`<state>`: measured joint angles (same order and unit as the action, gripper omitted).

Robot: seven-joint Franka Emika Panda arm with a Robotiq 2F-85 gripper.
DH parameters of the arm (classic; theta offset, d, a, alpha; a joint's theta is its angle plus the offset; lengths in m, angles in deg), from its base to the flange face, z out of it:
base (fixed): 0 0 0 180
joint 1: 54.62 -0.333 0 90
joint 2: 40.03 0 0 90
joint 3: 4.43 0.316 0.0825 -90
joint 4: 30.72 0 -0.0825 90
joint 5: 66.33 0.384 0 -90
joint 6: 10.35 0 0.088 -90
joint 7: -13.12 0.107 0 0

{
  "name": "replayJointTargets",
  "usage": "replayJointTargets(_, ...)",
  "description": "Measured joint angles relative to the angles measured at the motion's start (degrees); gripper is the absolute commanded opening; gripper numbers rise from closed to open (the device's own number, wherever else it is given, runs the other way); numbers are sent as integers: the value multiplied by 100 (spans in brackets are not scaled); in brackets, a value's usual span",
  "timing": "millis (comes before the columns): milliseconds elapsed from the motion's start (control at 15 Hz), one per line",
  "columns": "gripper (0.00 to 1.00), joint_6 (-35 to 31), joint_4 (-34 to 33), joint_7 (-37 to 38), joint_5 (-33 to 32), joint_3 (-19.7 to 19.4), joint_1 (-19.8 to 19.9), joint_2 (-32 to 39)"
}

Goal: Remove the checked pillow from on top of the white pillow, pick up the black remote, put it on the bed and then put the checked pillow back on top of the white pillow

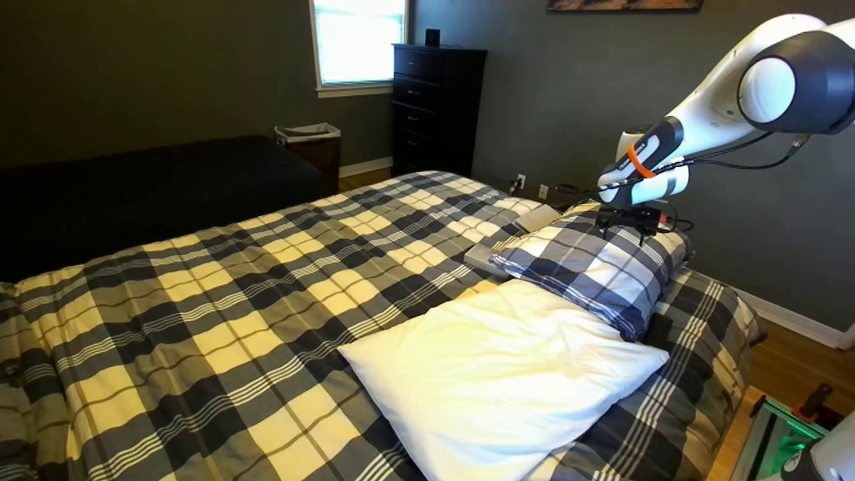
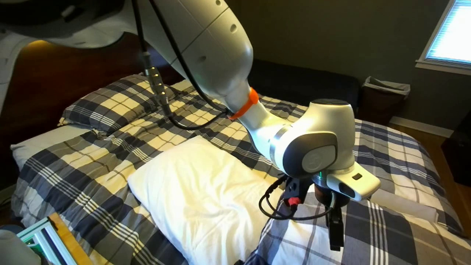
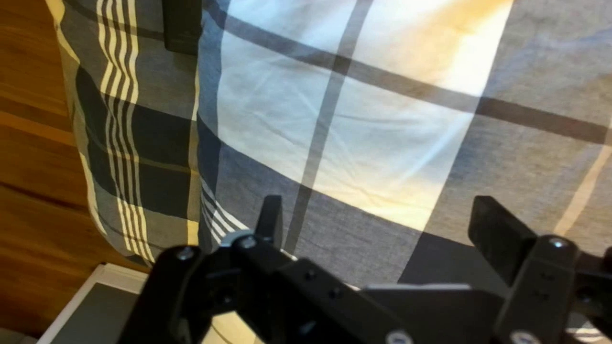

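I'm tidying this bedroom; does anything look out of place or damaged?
Yes: the white pillow and checked pillow lie away from the headboard, where another plaid pillow sits; pillows usually belong there. I see no damage.

Arm [image 2: 206, 46] is smooth and white-shelled, with a thin dark seam [image 2: 205, 29] and small round recesses [image 2: 233, 28], a dark grey joint cover [image 2: 292, 158] set with a pale oval disc [image 2: 319, 159], and a bright orange band [image 2: 247, 105] round the slimmer section. Black cables [image 2: 191, 128] run along it, one with a gleaming metal connector [image 2: 156, 84], and a thinner wrist cable [image 2: 309, 218] loops near a red fitting [image 2: 294, 201]. Gripper [image 3: 378, 215] is matt black and angular, bright round screws [image 3: 185, 253] dotted about it, fingers [image 3: 272, 217] blocky and dark; lettering [image 1: 625, 164] near the band too small to read.
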<state>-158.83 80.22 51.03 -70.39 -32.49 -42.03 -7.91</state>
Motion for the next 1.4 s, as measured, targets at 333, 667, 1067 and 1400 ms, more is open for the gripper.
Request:
replayJointTargets(333, 100, 0, -11, 18, 2, 0, -43, -26)
replayJointTargets(667, 100, -398, -798, 154, 561, 98, 330, 536)
replayJointTargets(1067, 100, -626, -1879, 406, 801, 125, 518, 1589)
replayJointTargets(1400, 74, -613, -2693, 703, 813, 122, 533, 2402)
